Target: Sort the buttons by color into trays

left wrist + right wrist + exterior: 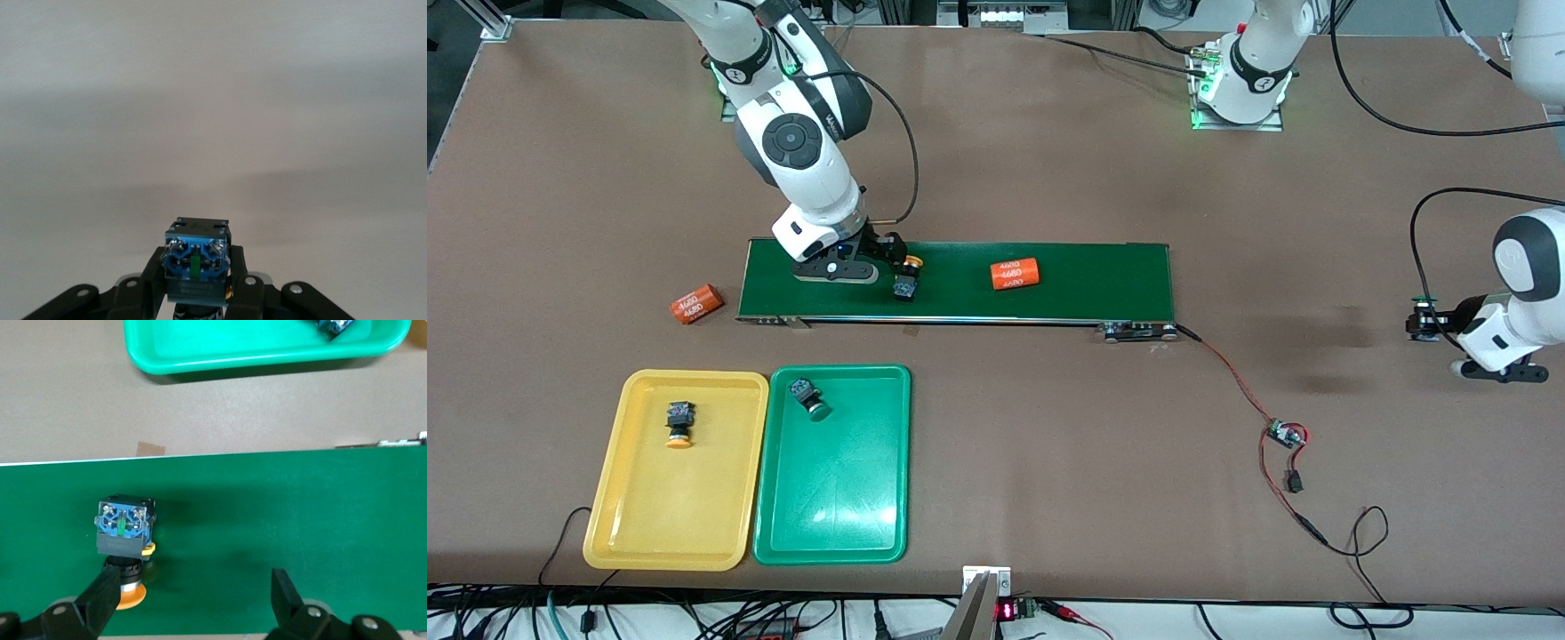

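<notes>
Hiding its cap, left pincer [197, 293] grips button [197, 257].

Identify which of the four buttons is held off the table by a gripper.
The green-capped button in the left gripper; the others lie on the conveyor belt or in trays.

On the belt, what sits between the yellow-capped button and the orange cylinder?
Nothing. In the front view, only bare green belt separates the yellow-capped button, beside the open right gripper, from the orange cylinder.
</notes>
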Action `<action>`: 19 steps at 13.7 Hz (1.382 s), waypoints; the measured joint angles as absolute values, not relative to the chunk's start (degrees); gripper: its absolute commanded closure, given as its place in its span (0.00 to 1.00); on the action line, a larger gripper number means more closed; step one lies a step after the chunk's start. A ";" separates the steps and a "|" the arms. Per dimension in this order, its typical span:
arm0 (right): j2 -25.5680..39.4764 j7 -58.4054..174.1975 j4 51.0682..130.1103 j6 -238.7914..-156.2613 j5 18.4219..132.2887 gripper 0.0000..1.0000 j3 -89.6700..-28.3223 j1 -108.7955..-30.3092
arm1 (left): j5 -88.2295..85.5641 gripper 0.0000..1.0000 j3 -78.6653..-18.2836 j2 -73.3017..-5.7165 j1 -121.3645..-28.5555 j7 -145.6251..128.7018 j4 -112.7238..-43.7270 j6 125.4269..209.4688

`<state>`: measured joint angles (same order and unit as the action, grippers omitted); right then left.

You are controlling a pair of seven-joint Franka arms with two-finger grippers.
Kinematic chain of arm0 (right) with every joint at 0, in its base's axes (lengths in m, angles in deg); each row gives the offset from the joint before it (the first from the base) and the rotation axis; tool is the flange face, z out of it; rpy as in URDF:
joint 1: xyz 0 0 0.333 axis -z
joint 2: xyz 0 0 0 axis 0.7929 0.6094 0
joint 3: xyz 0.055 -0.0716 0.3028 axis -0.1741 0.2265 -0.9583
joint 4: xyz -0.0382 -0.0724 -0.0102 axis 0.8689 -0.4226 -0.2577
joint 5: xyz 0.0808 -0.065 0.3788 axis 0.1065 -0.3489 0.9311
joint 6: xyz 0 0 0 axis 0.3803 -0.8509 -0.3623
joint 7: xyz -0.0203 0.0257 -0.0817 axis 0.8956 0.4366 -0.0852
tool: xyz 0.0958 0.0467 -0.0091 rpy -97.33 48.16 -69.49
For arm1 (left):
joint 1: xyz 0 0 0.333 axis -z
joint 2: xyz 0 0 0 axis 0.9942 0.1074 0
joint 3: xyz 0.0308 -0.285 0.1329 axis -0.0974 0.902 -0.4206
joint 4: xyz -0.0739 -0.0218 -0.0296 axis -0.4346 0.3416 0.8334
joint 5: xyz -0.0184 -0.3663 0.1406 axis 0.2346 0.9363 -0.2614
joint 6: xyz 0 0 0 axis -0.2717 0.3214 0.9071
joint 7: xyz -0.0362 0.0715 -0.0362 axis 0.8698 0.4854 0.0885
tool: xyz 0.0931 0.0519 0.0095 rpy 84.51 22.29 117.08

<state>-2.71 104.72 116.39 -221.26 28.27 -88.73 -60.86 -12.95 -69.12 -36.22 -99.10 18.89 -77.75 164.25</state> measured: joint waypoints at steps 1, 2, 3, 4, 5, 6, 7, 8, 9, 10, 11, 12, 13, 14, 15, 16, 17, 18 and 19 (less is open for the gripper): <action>-2.54 104.88 116.34 -221.26 26.71 0.00 -88.71 -60.86 | -12.64 0.84 -66.80 -36.72 -98.97 18.85 -76.84 162.09; -2.38 104.95 116.31 -221.26 25.78 0.00 -88.70 -60.87 | -12.44 0.84 -64.31 -37.09 -98.87 18.84 -76.44 160.89; -2.20 104.95 116.26 -221.26 25.43 0.00 -88.70 -60.88 | -12.33 0.84 -61.63 -37.34 -98.75 18.34 -76.24 160.05; -2.08 104.95 116.21 -221.26 25.26 0.00 -88.70 -60.89 | -12.24 0.84 -58.93 -37.59 -98.68 16.43 -76.18 159.42; -2.02 104.95 116.17 -221.26 25.18 0.00 -88.70 -60.90 | -12.22 0.84 -56.00 -37.88 -98.64 12.97 -76.15 158.78; -2.01 104.95 116.15 -221.26 25.17 0.00 -88.70 -60.90 | -12.21 0.84 -52.99 -38.24 -98.56 9.02 -76.14 158.13; -1.99 104.95 116.15 -221.26 25.17 0.00 -88.70 -60.90 | -12.21 0.84 -50.04 -38.54 -98.46 5.30 -76.14 157.68; -1.98 104.95 116.14 -221.26 25.17 0.00 -88.70 -60.91 | -12.04 0.84 -47.43 -38.65 -98.32 1.99 -76.15 157.38; -1.96 104.95 116.12 -221.26 25.17 0.00 -88.70 -60.91 | -11.00 0.84 -45.22 -38.62 -98.15 -0.91 -76.20 157.27; -1.93 104.95 116.11 -221.26 25.17 0.00 -88.70 -60.91 | -8.82 0.84 -43.38 -38.61 -97.97 -3.61 -76.33 157.24; -1.82 104.95 116.11 -221.26 25.16 0.00 -88.70 -60.91 | -6.40 0.84 -41.97 -38.59 -97.78 -6.13 -76.48 157.22; -1.64 104.95 116.09 -221.28 25.16 0.00 -88.70 -60.91 | -4.21 0.84 -40.98 -38.53 -97.54 -8.14 -76.65 157.22; -1.33 104.95 116.04 -221.30 25.16 0.00 -88.70 -60.91 | -2.31 0.84 -40.27 -38.44 -97.20 -10.04 -76.86 157.27; -0.92 104.95 116.00 -221.35 25.14 0.00 -88.69 -60.91 | -0.92 0.84 -39.63 -38.37 -96.87 -11.29 -77.27 157.73; -0.46 104.95 115.96 -221.40 25.06 0.00 -88.63 -60.91 | -0.01 0.84 -38.70 -38.30 -96.69 -12.24 -78.08 159.13; -0.01 104.95 115.90 -221.48 24.55 0.00 -88.39 -60.91 | 0.35 0.84 -37.56 -38.19 -96.59 -13.11 -79.24 161.24; 0.44 104.95 115.85 -221.71 23.61 0.05 -87.96 -60.90 | 0.57 0.84 -36.12 -37.97 -96.42 -14.28 -80.92 164.10; 0.87 104.95 115.83 -222.07 22.80 0.13 -87.41 -60.89 | 0.62 0.84 -34.57 -37.64 -96.03 -15.81 -83.07 167.87; 1.25 104.95 115.82 -222.44 22.36 0.20 -86.88 -60.89 | 0.63 0.83 -33.23 -37.31 -95.41 -17.56 -85.44 172.35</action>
